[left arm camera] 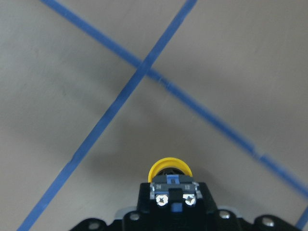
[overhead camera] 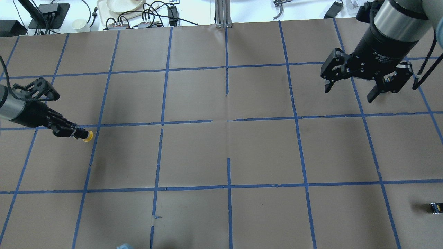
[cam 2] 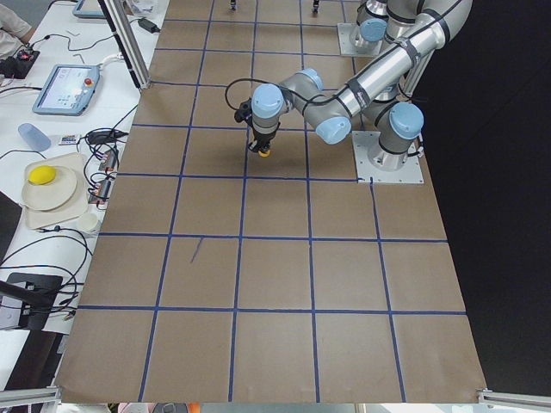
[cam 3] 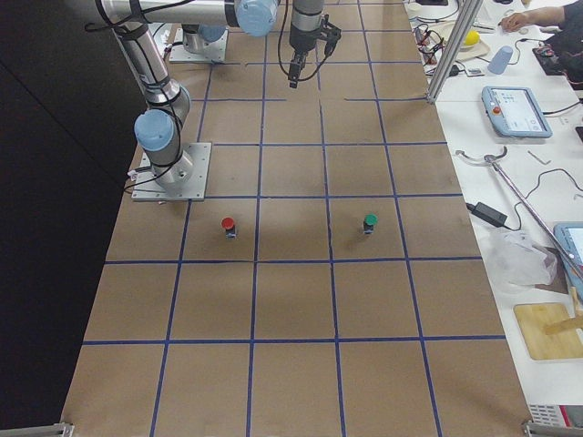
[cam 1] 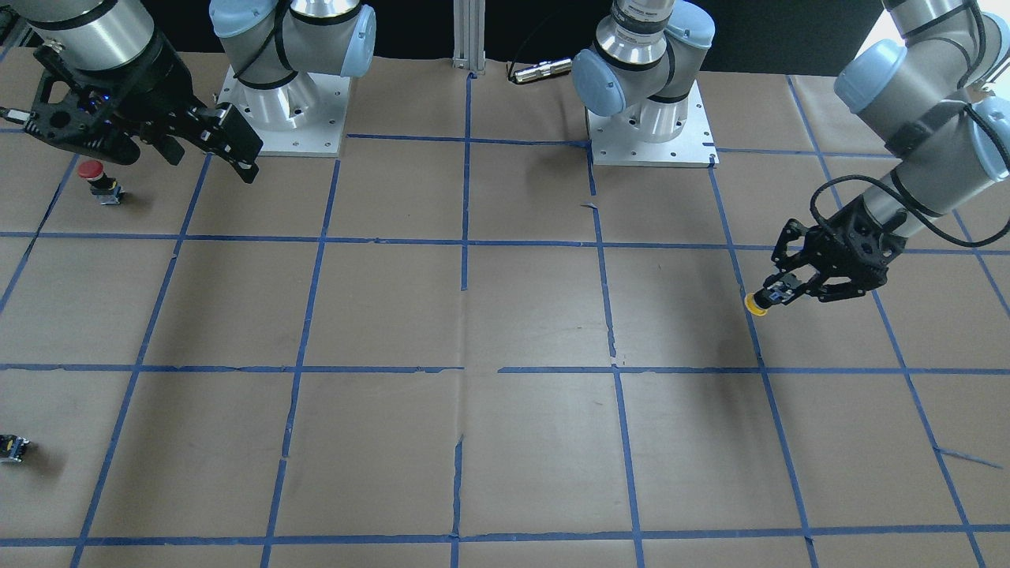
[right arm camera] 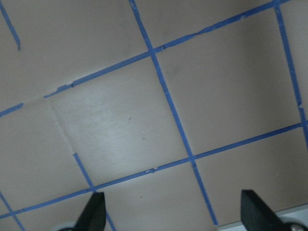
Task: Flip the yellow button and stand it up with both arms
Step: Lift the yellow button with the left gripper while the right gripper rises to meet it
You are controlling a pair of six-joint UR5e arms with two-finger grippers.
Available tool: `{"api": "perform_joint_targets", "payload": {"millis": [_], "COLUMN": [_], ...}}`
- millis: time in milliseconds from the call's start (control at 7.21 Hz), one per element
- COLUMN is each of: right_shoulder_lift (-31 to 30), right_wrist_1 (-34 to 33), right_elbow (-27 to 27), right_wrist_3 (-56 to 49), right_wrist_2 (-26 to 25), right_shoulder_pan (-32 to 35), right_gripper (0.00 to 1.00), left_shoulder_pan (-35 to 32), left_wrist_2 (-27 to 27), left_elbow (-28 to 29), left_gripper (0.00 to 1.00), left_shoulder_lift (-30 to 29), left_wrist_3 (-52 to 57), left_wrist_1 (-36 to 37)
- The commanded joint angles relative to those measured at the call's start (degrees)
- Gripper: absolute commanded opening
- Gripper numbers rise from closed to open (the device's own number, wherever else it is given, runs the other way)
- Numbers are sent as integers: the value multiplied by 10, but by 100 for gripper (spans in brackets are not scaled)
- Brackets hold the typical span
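Note:
The yellow button (cam 1: pixel 756 305) is held in my left gripper (cam 1: pixel 777 293), whose fingers are shut on its grey contact block. The yellow cap points away from the gripper, out and down toward the brown paper. It also shows in the overhead view (overhead camera: pixel 88 136), in the left side view (cam 2: pixel 263 154) and in the left wrist view (left arm camera: pixel 169 168), close over a blue tape line. My right gripper (overhead camera: pixel 349 95) is open and empty, hanging high over the other end of the table. Its two fingertips (right arm camera: pixel 94 214) frame bare paper in the right wrist view.
A red-capped button (cam 1: pixel 99 180) stands under my right arm, and a green-capped one (cam 3: pixel 369 221) stands two squares away. The green one's black-grey block shows at the left edge of the front view. Both arm bases (cam 1: pixel 651 118) sit at the robot's side.

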Motion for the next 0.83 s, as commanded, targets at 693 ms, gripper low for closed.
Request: {"api": "perform_joint_targets", "payload": {"millis": [693], "right_shoulder_lift": [52], "right_wrist_1": [-98], "right_elbow": [10], "right_wrist_3": [338], "right_wrist_2": [321], "right_shoulder_pan": [5], "right_gripper": [100], "left_shoulder_pan": [-123], "left_wrist_2": [-513], "left_elbow": [16], "left_gripper": [12], "left_shoulder_lift": [39], "left_wrist_3": [-244], "left_wrist_1": [-279]}}
